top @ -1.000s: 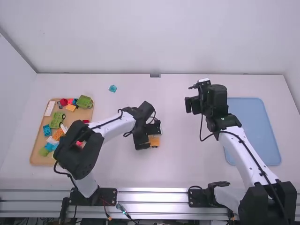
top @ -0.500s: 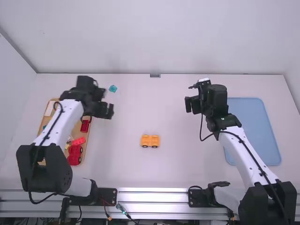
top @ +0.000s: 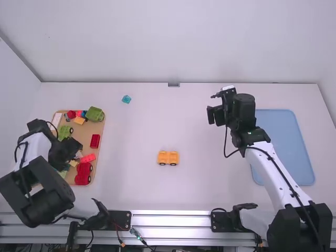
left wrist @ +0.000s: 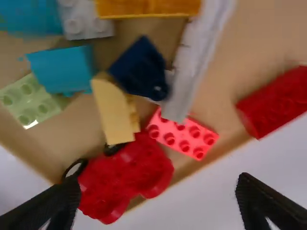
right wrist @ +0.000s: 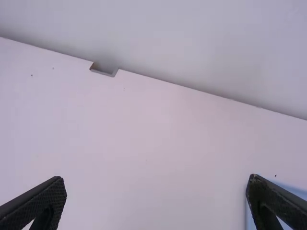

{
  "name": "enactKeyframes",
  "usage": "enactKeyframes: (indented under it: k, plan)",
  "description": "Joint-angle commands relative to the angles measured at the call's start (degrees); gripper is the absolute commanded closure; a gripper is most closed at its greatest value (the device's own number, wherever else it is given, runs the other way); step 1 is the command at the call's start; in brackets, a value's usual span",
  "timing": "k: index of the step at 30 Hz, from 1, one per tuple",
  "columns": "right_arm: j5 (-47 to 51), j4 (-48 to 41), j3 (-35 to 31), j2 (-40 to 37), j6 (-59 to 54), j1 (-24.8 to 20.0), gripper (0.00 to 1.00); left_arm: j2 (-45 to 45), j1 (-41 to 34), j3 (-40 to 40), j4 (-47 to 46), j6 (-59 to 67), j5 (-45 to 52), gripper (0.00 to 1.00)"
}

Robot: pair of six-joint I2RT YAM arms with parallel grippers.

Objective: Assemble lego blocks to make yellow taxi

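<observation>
A yellow-orange wheeled piece (top: 168, 158) stands alone on the mid-table. My left gripper (top: 72, 153) is over the block tray (top: 98, 127) at the left; in its wrist view the left gripper (left wrist: 158, 196) is open above the blocks, nothing between its fingers. Below it lie a pale yellow block (left wrist: 113, 111), a red wheeled base (left wrist: 127, 175), a coral-red brick (left wrist: 182, 135) and an orange brick (left wrist: 146, 5). My right gripper (top: 215, 107) hangs above the table right of centre; in its wrist view the right gripper (right wrist: 157, 201) is open and holds nothing.
A blue tray (top: 286, 142) lies at the right, beside and partly under the right arm. A small teal piece (top: 126, 98) sits toward the back, left of the middle. A green vehicle body (top: 94, 114) rests at the block tray's far end.
The left gripper has left the yellow-orange wheeled piece, which stays on the table, and swung left and back toward the camera over the block tray. The right arm has kept still.
</observation>
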Motion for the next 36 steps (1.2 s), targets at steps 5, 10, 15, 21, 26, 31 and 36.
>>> enactKeyframes:
  k: [5, 10, 15, 21, 26, 31, 36]
  plan:
    - [-0.3, 0.0, 2.1, 0.3, 0.0, 0.3, 0.01, -0.7, 3.6, -4.3, 1.8, -6.3, -4.8, 0.34]
    - [-0.3, 0.0, 2.1, 0.3, 0.0, 0.3, 0.01, -0.7, 2.9, -5.4, 3.6, -5.1, -7.1, 0.34]
    - [-2.6, -0.3, 2.1, 0.3, -0.1, 0.3, 0.01, -0.7, 3.1, -5.5, 4.8, -5.1, -7.3, 0.39]
    - [-3.3, -0.4, 2.1, 0.3, -0.1, 0.3, 0.01, 2.8, 2.5, -5.5, 6.9, -4.7, -7.1, 0.39]
    - [-3.3, -0.3, 2.1, 0.3, -0.1, 0.3, 0.01, 6.8, 2.1, -5.5, 9.1, -4.6, -7.1, 0.47]
    - [-3.3, -0.2, 2.1, 0.3, -0.1, 0.3, 0.01, 9.1, 2.1, -5.5, 10.3, -4.7, -7.6, 0.53]
    - [-3.3, -0.2, 2.1, 0.3, -0.1, 0.3, 0.01, 9.7, 1.3, -5.6, 11.5, -4.7, -10.5, 0.53]
